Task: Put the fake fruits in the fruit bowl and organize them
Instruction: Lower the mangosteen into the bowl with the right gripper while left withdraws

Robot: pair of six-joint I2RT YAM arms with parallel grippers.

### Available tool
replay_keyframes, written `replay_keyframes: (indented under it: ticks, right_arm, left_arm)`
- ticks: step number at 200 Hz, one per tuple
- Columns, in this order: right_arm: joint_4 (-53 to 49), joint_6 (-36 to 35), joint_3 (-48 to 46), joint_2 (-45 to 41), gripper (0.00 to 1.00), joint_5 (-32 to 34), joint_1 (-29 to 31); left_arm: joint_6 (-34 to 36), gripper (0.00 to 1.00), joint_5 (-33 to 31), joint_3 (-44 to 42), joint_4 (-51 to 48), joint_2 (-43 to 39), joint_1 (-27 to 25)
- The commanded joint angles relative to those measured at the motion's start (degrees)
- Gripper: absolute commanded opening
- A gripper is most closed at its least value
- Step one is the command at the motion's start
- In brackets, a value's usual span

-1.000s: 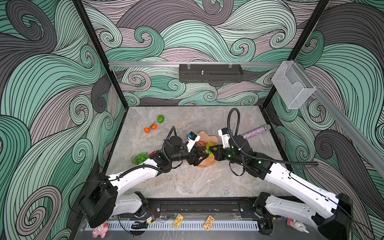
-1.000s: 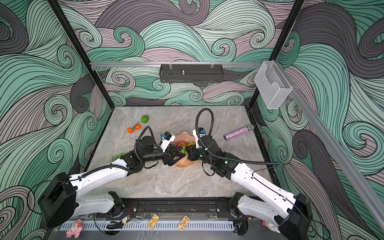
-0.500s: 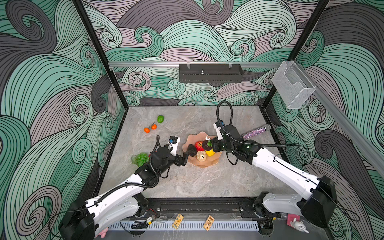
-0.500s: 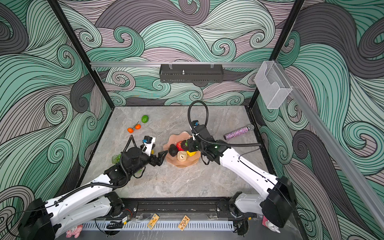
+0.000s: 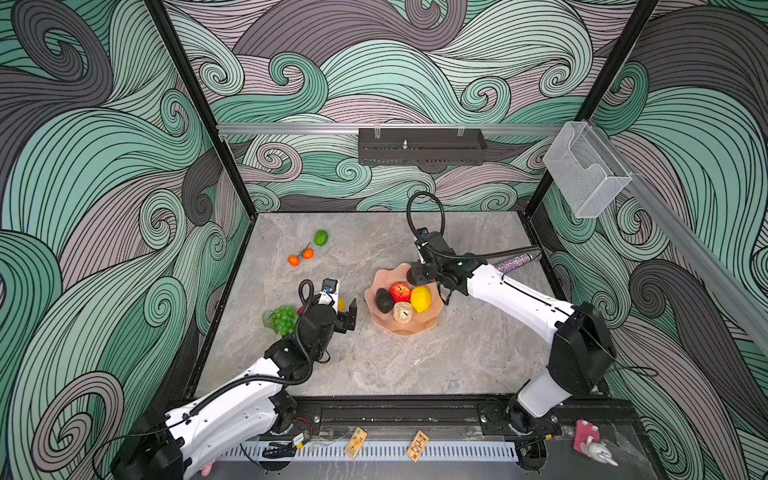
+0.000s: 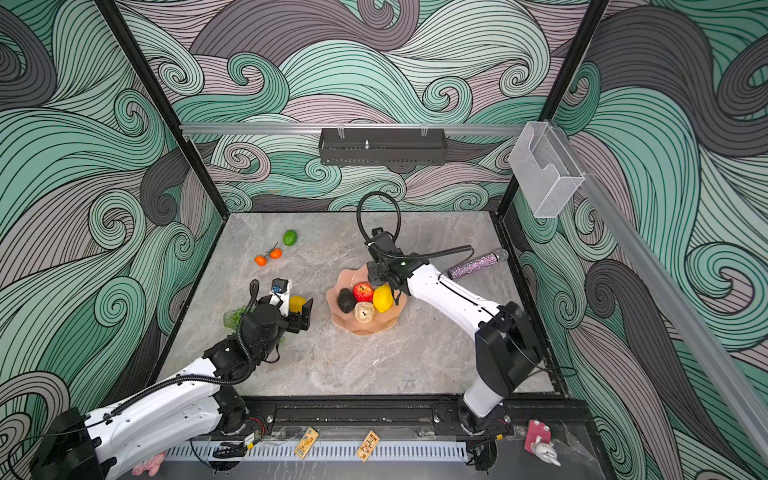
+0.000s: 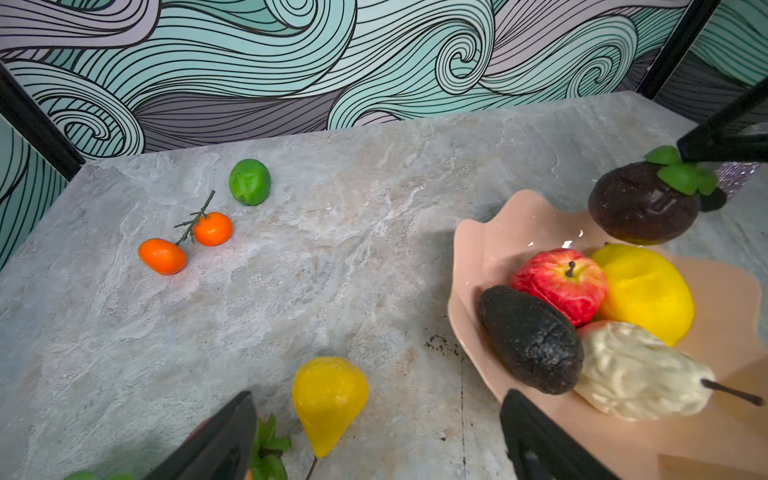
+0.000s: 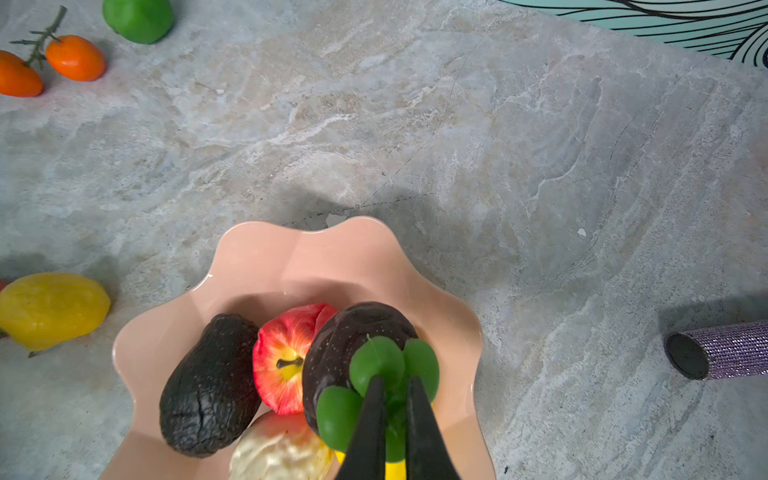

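Gloss on the dark fruit (image 8: 353, 332) suggests a light, stiff, slippery shell; the right pincer (image 8: 392, 386) is clamped on its green leaf cap, holding it over the fruit bowl (image 8: 291, 253). The left pincer (image 7: 376, 399) gapes wide beside a yellow fruit (image 7: 328, 395) on the tabletop (image 7: 332, 249), best taken across its broad belly.

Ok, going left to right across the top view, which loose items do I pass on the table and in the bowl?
grape bunch → two tangerines on a sprig → partly hidden red fruit → lime → yellow pear-shaped fruit → avocado → red apple → white pear → lemon → glittery cylinder
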Motion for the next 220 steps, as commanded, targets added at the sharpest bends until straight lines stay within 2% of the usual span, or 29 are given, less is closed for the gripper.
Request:
replay_keyframes:
  ticks: [1,54,135,220]
  right_arm:
    - [-1.89,-1.22,2.95,2.62,0.04,2.7,-0.44]
    - [-4.54,-1.41,8.2,8.75,0.05,3.82,-0.67]
    - [-5.47,-1.19,8.54,11.43,0.1,2.76,-0.71]
    - [-5.74,-0.88,8.86,11.02,0.27,2.55,-0.65]
  left_arm:
    - [0.86,0.93,-1.85,-0.13,0.29,-0.65,0.3]
    - [1.35,0.94,-0.72,-1.02,2.05,-0.77,0.39]
    - [1.46,0.94,1.05,0.21,2.59,2.81,0.39]
    - [1.37,0.94,0.51,0.21,2.39,2.72,0.39]
